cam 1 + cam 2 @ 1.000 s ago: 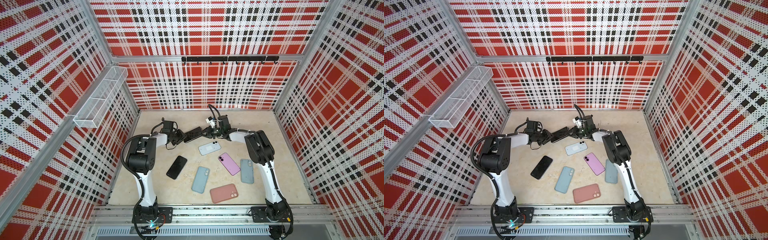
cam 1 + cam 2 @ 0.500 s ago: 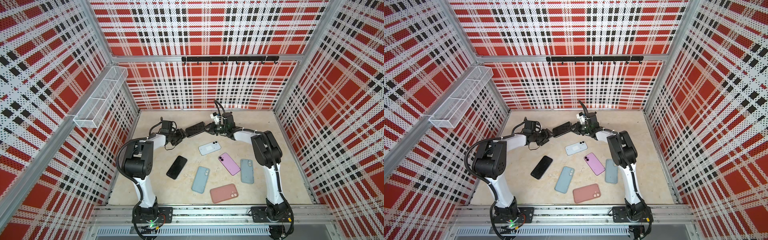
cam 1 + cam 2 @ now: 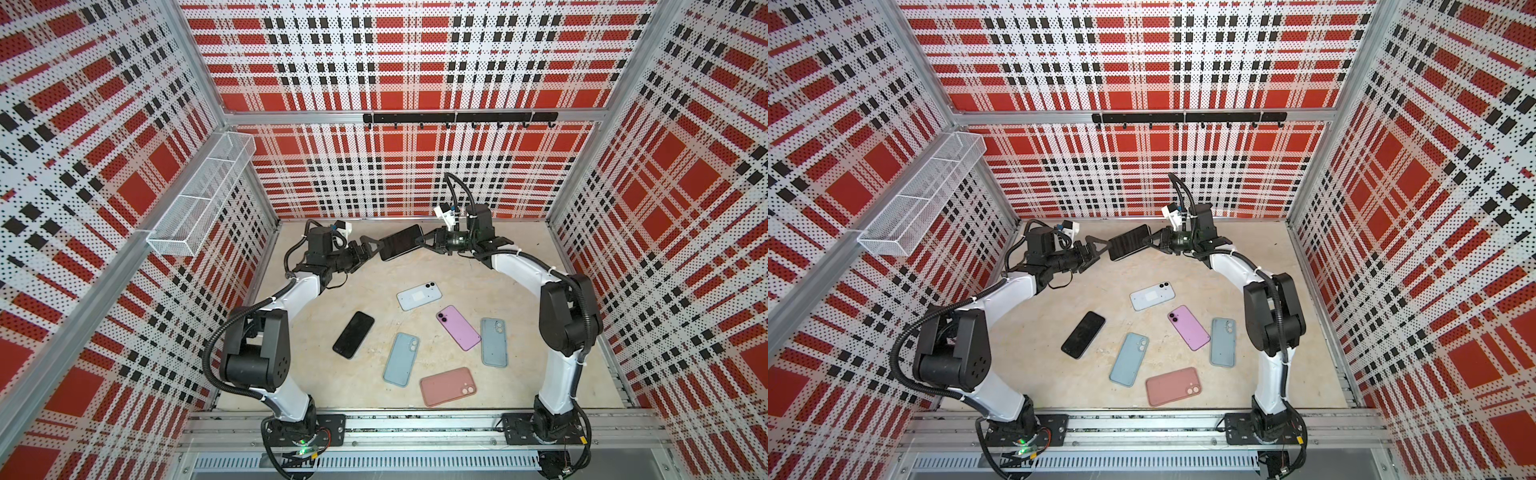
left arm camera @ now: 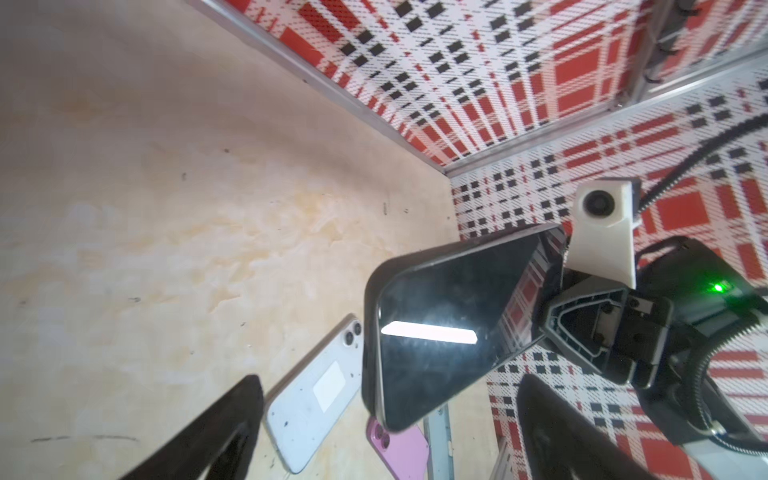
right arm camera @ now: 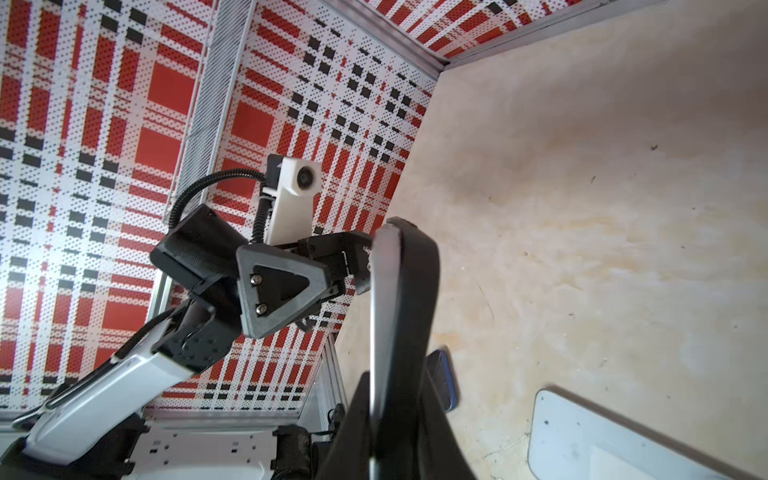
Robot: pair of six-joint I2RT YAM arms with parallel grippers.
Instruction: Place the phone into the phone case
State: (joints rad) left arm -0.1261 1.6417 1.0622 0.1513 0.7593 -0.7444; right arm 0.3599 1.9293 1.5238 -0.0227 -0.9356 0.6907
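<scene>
Airborne phone [image 3: 401, 248] clamped at one end by right gripper [image 3: 424, 242]. Jaws of left gripper [image 3: 372, 252] stand wide, free end just ahead, gap each side. Clamped end hidden behind fingers [image 5: 349, 440].

No text, brand, number or sign could be read anywhere in the views. The white phone [image 3: 419, 296] carried a pale rectangular sticker [image 4: 330, 386] on its back, but it looked blank, and the raised black phone [image 4: 440, 332] showed only a bright reflection on its dark screen
</scene>
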